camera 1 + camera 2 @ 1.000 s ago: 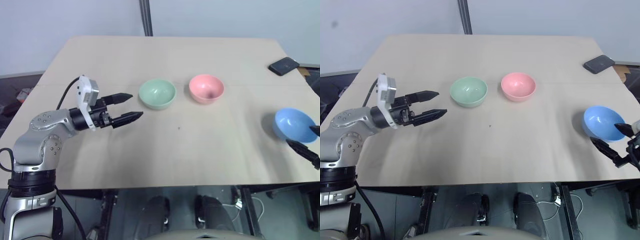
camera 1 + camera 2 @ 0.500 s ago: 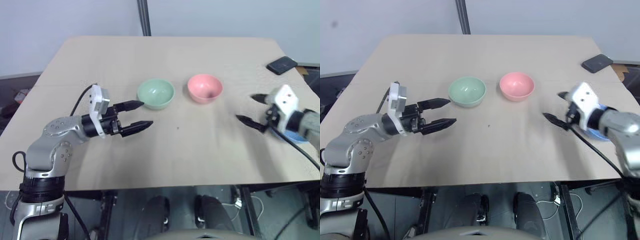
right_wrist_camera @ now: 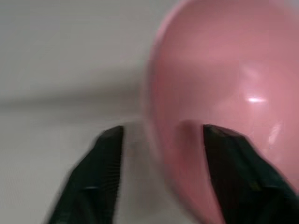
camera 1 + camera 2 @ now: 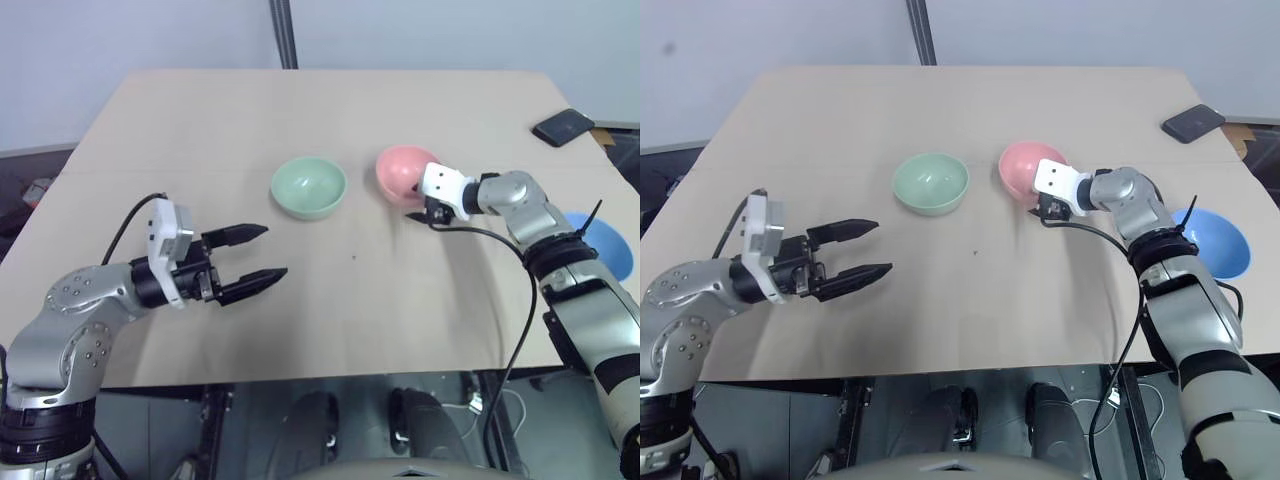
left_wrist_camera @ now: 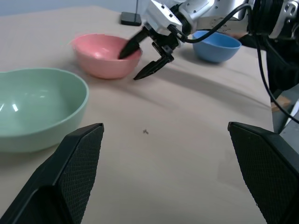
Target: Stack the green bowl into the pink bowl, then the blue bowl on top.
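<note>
Left eye view, tan table (image 4: 330, 110), grey wall (image 4: 120, 40)

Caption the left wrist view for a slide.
Right end effector straddles the pink bowl's rim, green bowl nearer, blue bowl behind.
</note>
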`<state>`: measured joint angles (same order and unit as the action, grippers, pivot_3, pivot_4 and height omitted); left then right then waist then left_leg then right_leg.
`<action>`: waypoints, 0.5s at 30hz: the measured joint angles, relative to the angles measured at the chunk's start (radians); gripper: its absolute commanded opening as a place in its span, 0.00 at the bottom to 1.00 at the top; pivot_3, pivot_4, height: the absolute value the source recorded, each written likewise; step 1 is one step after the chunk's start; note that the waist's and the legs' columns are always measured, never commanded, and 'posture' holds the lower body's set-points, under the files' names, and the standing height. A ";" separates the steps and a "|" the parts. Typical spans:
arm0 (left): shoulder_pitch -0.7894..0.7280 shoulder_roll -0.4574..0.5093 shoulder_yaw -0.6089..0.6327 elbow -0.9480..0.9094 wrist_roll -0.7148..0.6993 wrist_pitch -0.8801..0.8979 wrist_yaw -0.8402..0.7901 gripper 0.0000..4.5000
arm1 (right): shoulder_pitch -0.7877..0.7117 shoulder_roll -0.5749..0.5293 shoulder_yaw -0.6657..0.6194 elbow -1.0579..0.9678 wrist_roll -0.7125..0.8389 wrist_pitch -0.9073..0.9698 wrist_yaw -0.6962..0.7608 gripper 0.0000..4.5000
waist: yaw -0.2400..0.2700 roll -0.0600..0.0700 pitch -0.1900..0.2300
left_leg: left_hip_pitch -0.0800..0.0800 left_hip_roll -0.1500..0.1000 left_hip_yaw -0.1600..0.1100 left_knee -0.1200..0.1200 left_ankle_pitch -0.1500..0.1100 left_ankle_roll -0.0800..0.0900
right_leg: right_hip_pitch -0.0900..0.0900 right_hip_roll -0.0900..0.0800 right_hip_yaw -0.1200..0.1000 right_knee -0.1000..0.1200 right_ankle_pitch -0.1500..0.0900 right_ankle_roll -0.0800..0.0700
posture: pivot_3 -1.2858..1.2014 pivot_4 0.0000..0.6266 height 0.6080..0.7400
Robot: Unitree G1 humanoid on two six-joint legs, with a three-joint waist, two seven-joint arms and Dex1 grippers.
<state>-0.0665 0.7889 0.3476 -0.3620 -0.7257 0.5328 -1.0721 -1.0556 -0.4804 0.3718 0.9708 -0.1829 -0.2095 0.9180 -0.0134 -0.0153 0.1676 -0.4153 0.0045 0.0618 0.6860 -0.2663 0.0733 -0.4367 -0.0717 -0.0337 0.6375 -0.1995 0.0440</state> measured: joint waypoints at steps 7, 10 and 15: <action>0.046 -0.019 0.011 -0.063 -0.014 -0.002 0.067 1.00 | -0.034 0.019 0.001 0.065 -0.033 -0.081 0.024 0.04 | -0.007 0.001 0.000 | 0.002 0.001 0.000 0.000 0.001 -0.003 | 0.000 0.000 0.001 0.004 0.000 0.000 | 0.52 0.24 0.99; 0.053 -0.022 0.009 -0.063 -0.003 -0.003 0.096 1.00 | -0.006 0.008 -0.010 -0.059 0.007 -0.060 0.142 0.04 | -0.006 0.001 0.001 | 0.002 0.001 0.000 0.000 0.001 -0.003 | 0.000 0.000 0.001 0.004 0.000 -0.001 | 0.52 0.24 0.99; 0.041 -0.022 -0.023 -0.042 0.114 -0.048 0.181 1.00 | 0.240 -0.108 -0.013 -0.710 0.120 0.257 0.353 0.04 | 0.011 0.001 0.001 | 0.000 0.000 -0.004 -0.001 0.001 -0.002 | 0.000 -0.006 -0.001 0.002 0.000 -0.001 | 0.52 0.24 0.99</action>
<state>-0.0255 0.7669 0.3250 -0.4037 -0.6115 0.4852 -0.8910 -0.8154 -0.5879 0.3592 0.2606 -0.0627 0.0473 1.2706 -0.0022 -0.0138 0.1682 -0.4158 0.0050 0.0578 0.6855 -0.2652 0.0710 -0.4367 -0.0775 -0.0344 0.6399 -0.1995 0.0434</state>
